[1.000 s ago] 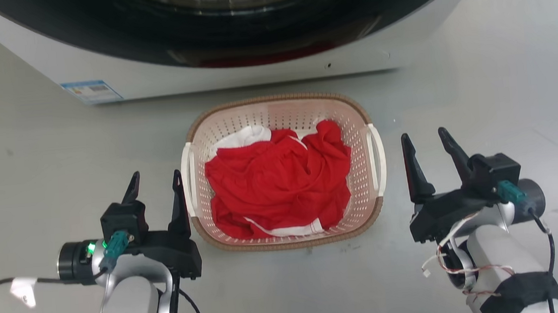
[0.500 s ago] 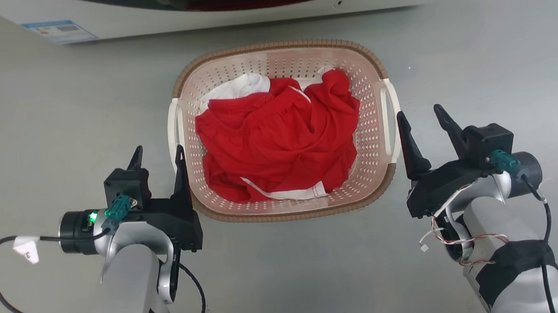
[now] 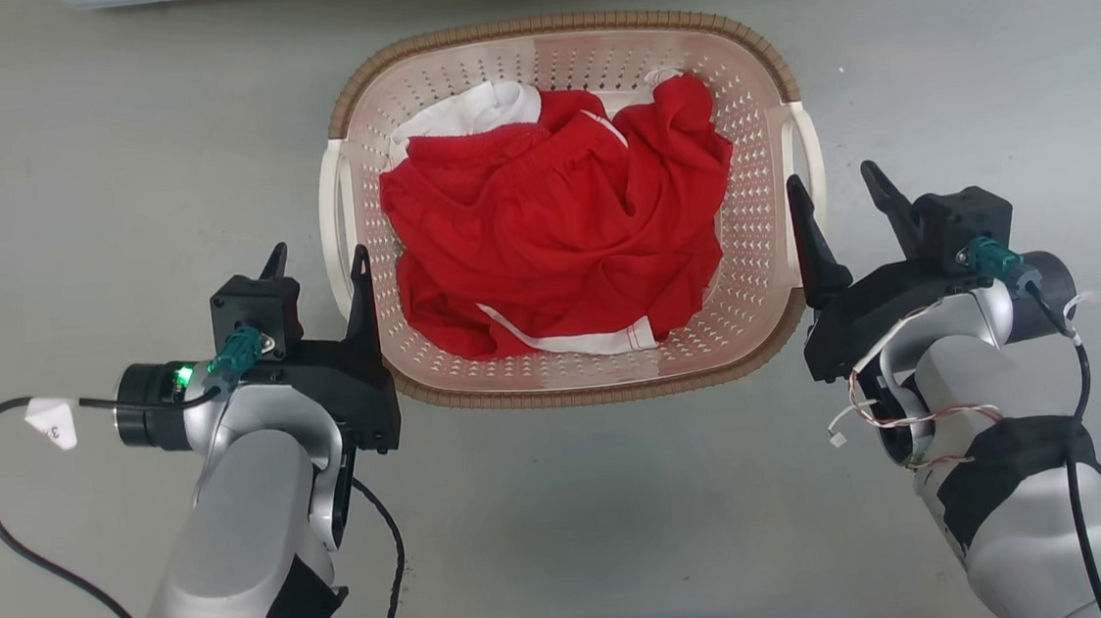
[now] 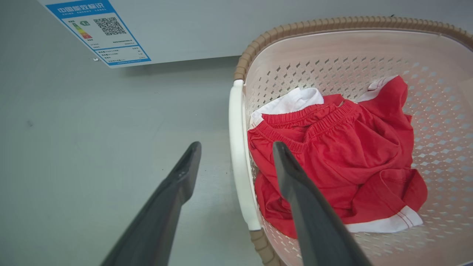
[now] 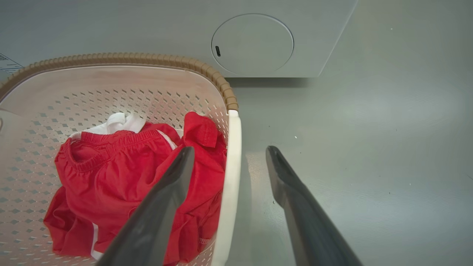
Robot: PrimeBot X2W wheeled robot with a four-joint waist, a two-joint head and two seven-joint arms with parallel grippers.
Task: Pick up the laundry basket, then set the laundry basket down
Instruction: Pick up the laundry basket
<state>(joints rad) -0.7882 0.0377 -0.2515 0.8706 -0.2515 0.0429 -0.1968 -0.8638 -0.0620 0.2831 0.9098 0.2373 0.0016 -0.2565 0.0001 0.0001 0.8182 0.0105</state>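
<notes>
The laundry basket (image 3: 556, 26) sits on the grey floor (image 3: 567, 524), its far rim close to the washing machine (image 5: 253, 44). The left gripper (image 3: 318, 254) and the right gripper (image 3: 830, 176) both gape wide and hold nothing. Each straddles one of the basket's white handles (image 4: 238, 155), one finger inside the rim and one outside. Bare floor lies open outside the basket's sides and near edge.

You are viewing a laundry area. A white washing machine (image 4: 258, 29) with a blue energy label (image 4: 98, 31) stands on grey floor (image 3: 60, 190). Just in front of it, a laundry basket (image 3: 548, 26) holds red and white clothes (image 3: 555, 240).
</notes>
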